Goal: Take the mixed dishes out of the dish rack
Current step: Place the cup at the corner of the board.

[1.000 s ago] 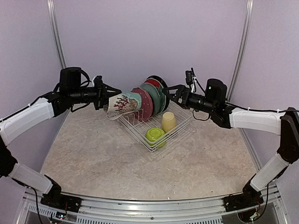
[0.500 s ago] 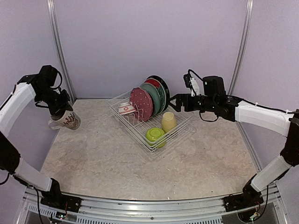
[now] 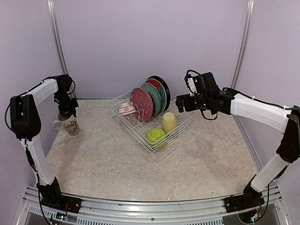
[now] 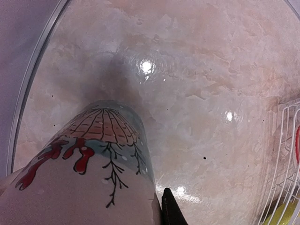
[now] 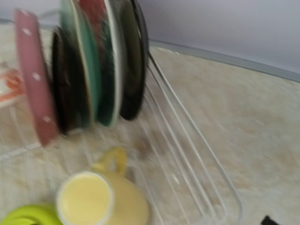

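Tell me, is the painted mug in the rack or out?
Out. The mug is in the left gripper by the left wall, well apart from the dish rack.

White arm shells [image 3: 255, 108], black joints [image 3: 26, 117], black cables [image 3: 189, 75].

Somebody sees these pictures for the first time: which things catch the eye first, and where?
The colourful plates standing on edge in the white dish rack, at the far middle of the table, strike first. At the far left, the left gripper is shut on a patterned mug; the right gripper is open beside the rack's right side.
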Controlling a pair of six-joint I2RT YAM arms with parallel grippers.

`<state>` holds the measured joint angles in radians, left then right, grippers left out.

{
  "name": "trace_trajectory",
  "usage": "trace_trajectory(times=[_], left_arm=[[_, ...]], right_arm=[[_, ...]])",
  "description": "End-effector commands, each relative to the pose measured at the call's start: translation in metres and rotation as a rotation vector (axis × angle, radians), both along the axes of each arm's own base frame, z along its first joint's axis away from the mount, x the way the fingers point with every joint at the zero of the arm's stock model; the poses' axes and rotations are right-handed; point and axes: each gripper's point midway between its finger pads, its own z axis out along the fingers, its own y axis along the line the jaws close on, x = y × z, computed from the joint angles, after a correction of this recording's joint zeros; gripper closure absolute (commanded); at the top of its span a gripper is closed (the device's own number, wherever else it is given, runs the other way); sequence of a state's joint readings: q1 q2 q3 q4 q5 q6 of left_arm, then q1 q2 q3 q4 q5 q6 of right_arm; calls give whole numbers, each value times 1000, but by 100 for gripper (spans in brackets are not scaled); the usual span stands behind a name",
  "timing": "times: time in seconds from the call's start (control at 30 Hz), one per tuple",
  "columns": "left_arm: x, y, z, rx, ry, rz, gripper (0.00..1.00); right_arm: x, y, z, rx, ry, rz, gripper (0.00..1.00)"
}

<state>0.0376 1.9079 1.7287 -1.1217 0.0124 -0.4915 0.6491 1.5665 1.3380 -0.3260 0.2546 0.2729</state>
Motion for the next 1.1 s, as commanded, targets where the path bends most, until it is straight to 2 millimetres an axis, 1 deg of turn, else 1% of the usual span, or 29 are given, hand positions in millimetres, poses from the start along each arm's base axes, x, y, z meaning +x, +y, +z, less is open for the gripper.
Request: trace_trajectory(times=[0.0, 0.07, 0.13, 0.17, 0.27, 0.33, 0.37, 0.4, 0.47, 0.53, 0.6, 0.63, 0.67, 0.73, 0.8, 0.87, 0.9, 0.97, 1.0, 1.03, 1.07], left_arm=[[20, 12, -6, 36, -42, -28, 100], [22, 13, -14, 40, -54, -38, 100], [22, 3, -15, -19, -67, -60, 100], [22, 2, -16, -26, -64, -62, 100], [21, 2, -23, -30, -44, -56, 100], [22, -3, -28, -60, -37, -60, 99], [23, -7, -29, -74, -35, -67, 96], [22, -9, -31, -77, -28, -74, 90], [22, -10, -32, -69, -17, -84, 80], [21, -12, -28, -76, -26, -93, 66], [22, -13, -13, -79, -76, -101, 52], [21, -13, -9, -73, -95, -102, 48], [20, -12, 2, -62, -127, -102, 45], [16, -12, 16, -52, -164, -106, 38], [13, -13, 30, -49, -204, -113, 32], [9, -10, 38, -27, -245, -116, 23], [5, -9, 48, -14, -274, -118, 19], [3, -8, 61, -6, -328, -120, 14], [1, -11, 73, -8, -375, -128, 12], [1, -14, 78, -14, -409, -137, 11], [-1, -17, 88, -20, -452, -147, 10]], right_arm=[[1, -4, -4, -111, -33, -61, 0], [2, 6, -1, -105, -34, -26, 0], [4, 11, -1, -117, -27, -21, 0], [5, 14, 1, -111, -33, -14, 0], [5, 24, 4, -74, -52, 28, 0], [6, 25, 1, -50, -47, 15, 0], [8, 25, -2, -54, -43, 5, 0], [10, 26, -4, -70, -38, 8, 0], [15, 34, -6, -97, -26, 38, 0], [20, 45, -11, -120, 0, 80, 0], [24, 55, -14, -115, 25, 102, 1], [25, 62, -15, -101, 33, 123, 1], [26, 69, -14, -78, 33, 146, 2], [27, 82, -13, -25, 28, 185, 2], [29, 92, -12, 17, 25, 208, 4], [33, 99, -8, 36, 27, 214, 5], [35, 101, -9, 39, 32, 215, 5], [38, 107, -12, 51, 40, 227, 7], [39, 110, -12, 61, 42, 227, 8], [41, 111, -14, 70, 46, 220, 8], [43, 113, -15, 79, 50, 218, 10]])
